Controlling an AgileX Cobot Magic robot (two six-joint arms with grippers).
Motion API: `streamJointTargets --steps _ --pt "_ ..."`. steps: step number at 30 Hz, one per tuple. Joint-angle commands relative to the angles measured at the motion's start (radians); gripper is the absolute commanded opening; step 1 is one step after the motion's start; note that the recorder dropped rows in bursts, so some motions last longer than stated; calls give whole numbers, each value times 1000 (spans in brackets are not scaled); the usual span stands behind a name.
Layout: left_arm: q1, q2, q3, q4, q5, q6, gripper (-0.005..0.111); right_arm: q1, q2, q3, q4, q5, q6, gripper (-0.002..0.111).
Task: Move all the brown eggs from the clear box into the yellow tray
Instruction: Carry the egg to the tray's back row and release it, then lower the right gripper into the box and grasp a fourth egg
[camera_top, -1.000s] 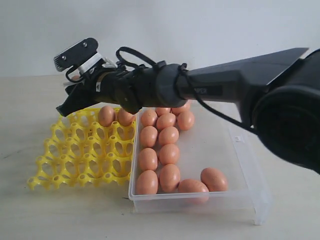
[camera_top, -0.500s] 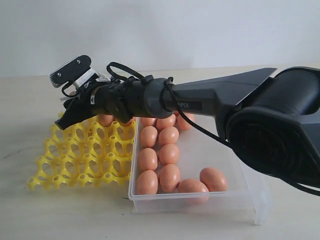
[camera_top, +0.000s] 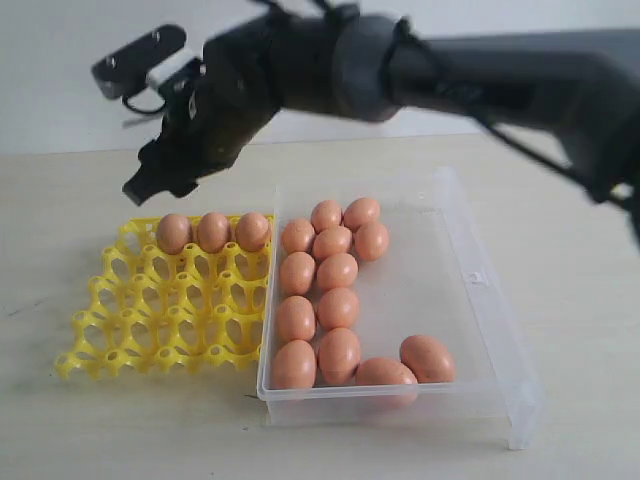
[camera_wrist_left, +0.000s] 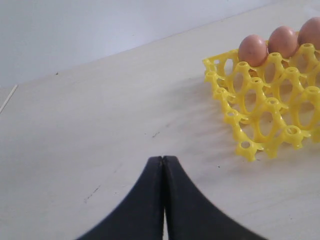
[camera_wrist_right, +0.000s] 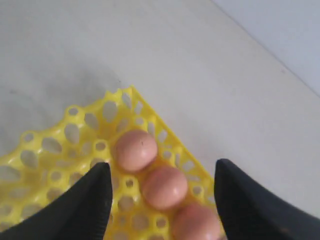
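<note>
- While three brown eggs (camera_top: 212, 231) sit in the yellow tray (camera_top: 150, 330)'s far row, the others lie in the clear box (camera_top: 470, 285).
- Right gripper (camera_wrist_right: 161, 164) gapes empty above that row; left gripper (camera_wrist_left: 163, 160), pinched together, hangs over bare table (camera_wrist_left: 100, 125).

Bright, even, diffuse light in all views. Faint soft shadow on table (camera_wrist_left: 100, 125) beside yellow tray (camera_wrist_left: 245, 146). Exterior view: right gripper (camera_top: 145, 185) and its arm blurred; mild sheen on clear box (camera_top: 478, 280) rim. Right wrist view: brown eggs (camera_wrist_right: 136, 150) slightly soft.
</note>
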Motion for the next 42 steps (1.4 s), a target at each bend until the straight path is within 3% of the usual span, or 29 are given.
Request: streamJointTargets --steps 1,4,22,42 --pt "-6 -6 -4 0 -5 -6 0 -31 -160 -2 -49 470 24 59" --pt "-6 -6 -4 0 -5 -6 0 -53 -193 32 -115 638 114 59" --pt "-6 -6 -4 0 -5 -6 0 -142 -169 427 -85 638 87 59" --pt "-6 -6 -4 0 -5 -6 0 -147 -85 464 -9 638 -5 58"
